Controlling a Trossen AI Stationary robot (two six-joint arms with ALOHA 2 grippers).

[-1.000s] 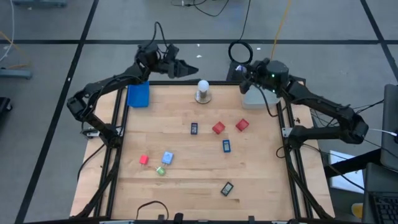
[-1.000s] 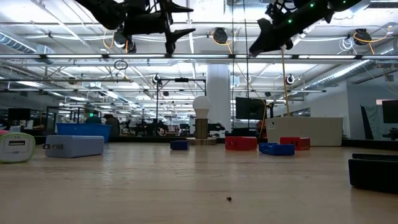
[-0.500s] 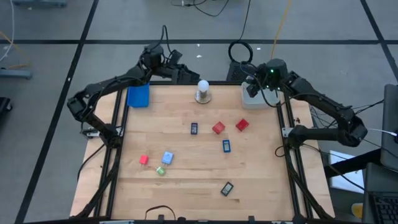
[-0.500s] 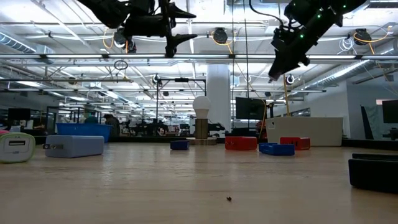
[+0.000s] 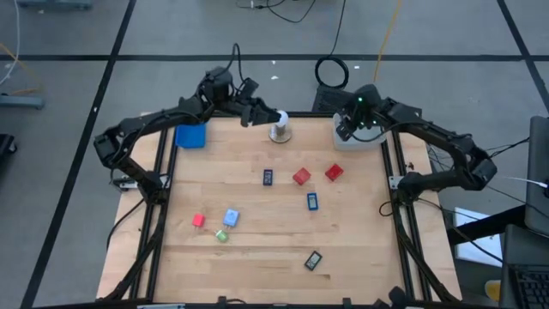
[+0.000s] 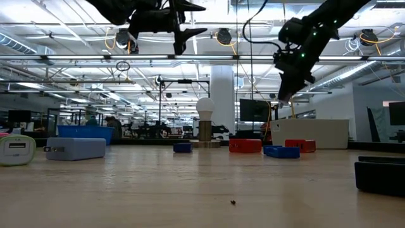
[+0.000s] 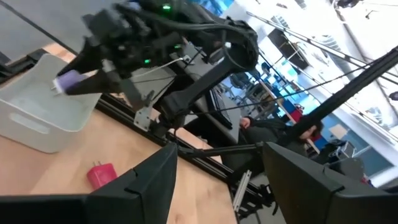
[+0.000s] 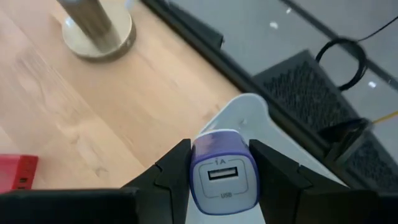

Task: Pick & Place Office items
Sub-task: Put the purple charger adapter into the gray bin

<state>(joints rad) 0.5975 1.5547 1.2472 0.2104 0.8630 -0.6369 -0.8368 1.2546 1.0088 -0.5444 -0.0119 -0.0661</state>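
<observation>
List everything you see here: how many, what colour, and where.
Table: one, light wood.
Blue tray: one, far left corner.
White tray: one, far right corner.
Ball on round base: one, white, far edge.
Red blocks: three; two mid-table, one near left.
Light-blue block: one, near left.
Green bit: one, beside it.
Dark rectangular pieces: three; two mid-table, one near edge.
USB charger: one, purple and white, held.
Left gripper: black, jaws open, raised near ball.
Right gripper: black, gripping charger over white tray.
</observation>
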